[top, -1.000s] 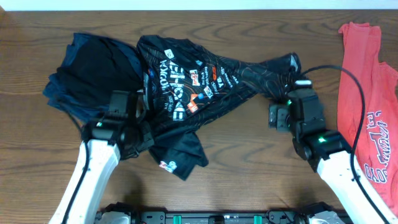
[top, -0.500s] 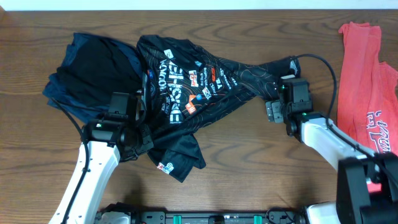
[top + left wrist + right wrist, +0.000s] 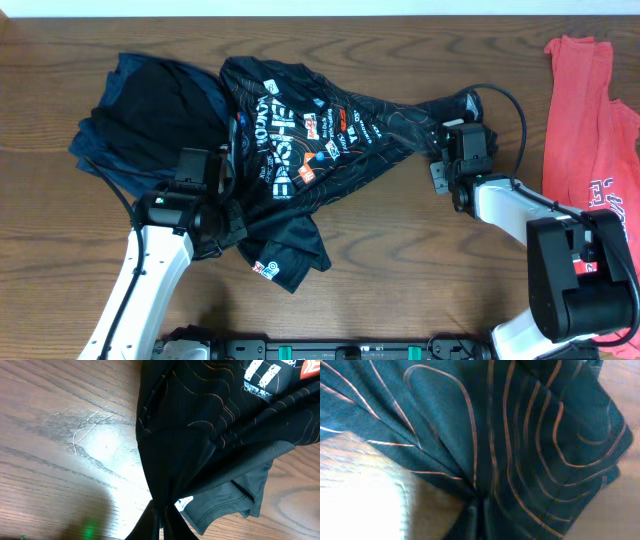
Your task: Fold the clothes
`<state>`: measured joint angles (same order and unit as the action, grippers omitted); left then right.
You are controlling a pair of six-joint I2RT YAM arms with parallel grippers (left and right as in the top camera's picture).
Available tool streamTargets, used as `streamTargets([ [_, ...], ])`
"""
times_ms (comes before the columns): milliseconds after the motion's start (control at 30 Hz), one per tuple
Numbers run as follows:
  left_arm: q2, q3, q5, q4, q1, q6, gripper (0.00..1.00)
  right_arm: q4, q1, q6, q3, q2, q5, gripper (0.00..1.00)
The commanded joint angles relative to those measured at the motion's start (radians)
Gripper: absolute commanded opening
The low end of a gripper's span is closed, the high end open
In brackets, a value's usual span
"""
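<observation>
At the lower left edge of the black sports jersey with white lettering, sponsor logos and thin orange contour lines (image 3: pixel 300 135), the left gripper (image 3: pixel 230 222) is clamped on a gathered bunch of fabric. The left wrist view shows the cloth drawn into a tight pleat between the jaws and fanning up and to the right over the wood. The right gripper (image 3: pixel 441 152) is closed on the jersey's opposite, narrow right end, and its wrist view is filled with dark cloth and orange lines converging into the pinch. Between the two grips the jersey lies rumpled and unfolded across the middle of the brown wooden table (image 3: pixel 400 270), lettering upward, with a loose flap near the front edge. A heap of navy and black garments (image 3: pixel 150 110) touches the jersey's left side. A coral-red T-shirt (image 3: pixel 580 120) lies flat at the table's far right, well apart from the jersey.
</observation>
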<state>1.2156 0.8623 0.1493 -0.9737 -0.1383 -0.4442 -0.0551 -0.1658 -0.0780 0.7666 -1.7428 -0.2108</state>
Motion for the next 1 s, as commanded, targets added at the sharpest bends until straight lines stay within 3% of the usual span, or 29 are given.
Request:
streamTargets([
  [0,0.001,0.007,-0.021,-0.006,0.004,0.010,0.06,-0.081,0.009,0.132,-0.029,0.022,-0.009,0.01],
  [133,0.001,0.007,-0.031,-0.006,0.004,0.010,0.06,-0.124,0.010,0.175,-0.028,0.206,0.016,0.01],
  [233,0.001,0.007,-0.031,-0.005,0.004,0.010,0.06,-0.060,0.011,0.173,-0.028,0.336,-0.039,0.01],
  [367,0.001,0.007,-0.031,-0.005,0.004,0.010,0.06,0.216,0.039,0.140,-0.028,0.417,-0.137,0.01],
  [500,0.001,0.007,-0.031,-0.005,0.004,0.010,0.06,0.462,0.131,0.165,-0.010,0.327,-0.139,0.02],
  [533,0.001,0.007,-0.031,-0.005,0.004,0.010,0.06,0.458,0.156,0.190,0.012,0.286,-0.128,0.12],
  [567,0.001,0.007,-0.031,-0.005,0.004,0.010,0.06,0.421,0.183,0.212,0.049,0.234,-0.087,0.28],
  [600,0.001,0.007,-0.031,-0.006,0.004,0.010,0.06,0.373,0.204,0.225,0.084,0.187,-0.038,0.53],
  [633,0.001,0.007,-0.031,-0.005,0.004,0.010,0.06,0.296,0.223,0.224,0.134,0.128,0.028,0.72],
  [700,0.001,0.007,-0.031,-0.005,0.004,0.010,0.06,0.168,0.237,0.222,0.203,0.057,0.084,0.99],
  [800,0.001,0.007,-0.031,-0.005,0.004,0.010,0.06,0.037,0.237,0.222,0.259,0.018,0.080,0.99],
  [967,0.001,0.007,-0.031,-0.005,0.004,0.010,0.06,0.032,0.237,0.222,0.259,0.037,0.082,0.99],
])
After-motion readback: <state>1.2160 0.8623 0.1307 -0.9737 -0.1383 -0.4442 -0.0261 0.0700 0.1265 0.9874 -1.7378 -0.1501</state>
